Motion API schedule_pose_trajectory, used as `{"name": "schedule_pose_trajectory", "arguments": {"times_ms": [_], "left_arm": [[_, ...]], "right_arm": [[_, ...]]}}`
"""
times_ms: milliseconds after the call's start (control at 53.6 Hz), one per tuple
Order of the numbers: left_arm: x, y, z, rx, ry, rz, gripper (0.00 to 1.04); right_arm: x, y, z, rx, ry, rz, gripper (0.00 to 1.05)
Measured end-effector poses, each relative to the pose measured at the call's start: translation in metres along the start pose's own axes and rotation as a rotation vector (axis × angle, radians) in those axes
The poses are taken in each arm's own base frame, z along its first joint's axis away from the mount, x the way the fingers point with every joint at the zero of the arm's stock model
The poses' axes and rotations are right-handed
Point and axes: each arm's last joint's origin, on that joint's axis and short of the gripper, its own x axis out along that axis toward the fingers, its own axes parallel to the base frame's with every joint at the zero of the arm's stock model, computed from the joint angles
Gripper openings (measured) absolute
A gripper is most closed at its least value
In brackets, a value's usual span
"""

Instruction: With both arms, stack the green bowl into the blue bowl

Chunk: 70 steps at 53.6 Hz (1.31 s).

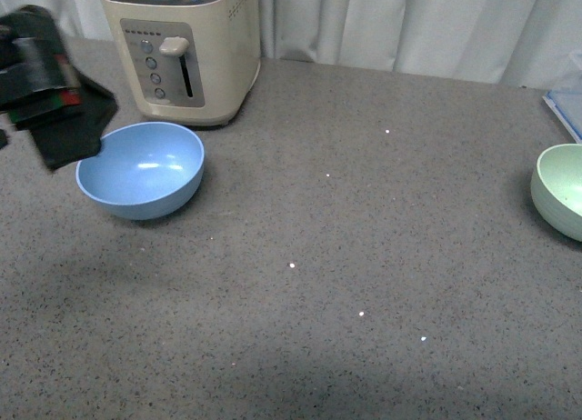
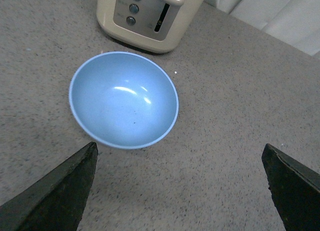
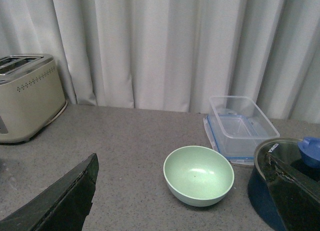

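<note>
Green bowl (image 3: 198, 175) sits upright and empty on the speckled grey countertop (image 1: 346, 256), far out on the robot's right. The front view cuts it off at the frame edge. It is well apart from the blue bowl (image 1: 141, 170), which stands upright and empty far to the left, just in front of the cream toaster (image 1: 182, 47).

That wide split is probably why the job takes both arms: each bowl lies on one arm's side, and neither arm looks placed to reach across.

The right gripper (image 3: 181, 161) has its fingers spread wide and holds nothing. In the right wrist view the green bowl is centred between the two dark finger edges but lies beyond their tips, so the arm reads as lined up for an approach, not yet gripping.

The left gripper (image 2: 177, 181) is likewise spread wide and empty, with the blue bowl ahead of its tips and a little to one side. In the front view its black bulk overlaps the blue bowl's left rim, and I cannot tell whether it touches. It may be there to steady that bowl.

Near the green bowl stands a clear plastic container (image 3: 242, 123) resting on a blue-edged lid, and a dark pot (image 3: 260, 191) with a glass lid is close by. Both could crowd a sideways grasp. Pale curtains (image 3: 150, 46) hang behind the counter.
</note>
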Motion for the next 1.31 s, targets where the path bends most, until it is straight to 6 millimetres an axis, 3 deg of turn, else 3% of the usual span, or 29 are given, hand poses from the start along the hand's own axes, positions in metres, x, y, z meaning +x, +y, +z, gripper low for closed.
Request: {"name": "schedule_pose_trajectory", "arguments": {"times_ms": [112,354,765,1306], "left_arm": [[0.046,-0.006,-0.003,-0.039,0.084,0.042,0.98],[0.096,-0.004,0.004,-0.122,0.148,0.135,0.98],[0.125,0.032,0.018,-0.161,0.193,0.383,0.98],[0.145,0.041,0.004,-0.149,0.414,0.451,0.98]], "right_arm": [[0.000,0.000,0.000,0.000,0.000,0.000,0.96],[0.000,0.000,0.000,0.000,0.000,0.000,0.96],[0.000,0.000,0.000,0.000,0.000,0.000,0.96],[0.000,0.000,0.000,0.000,0.000,0.000,0.96]]}}
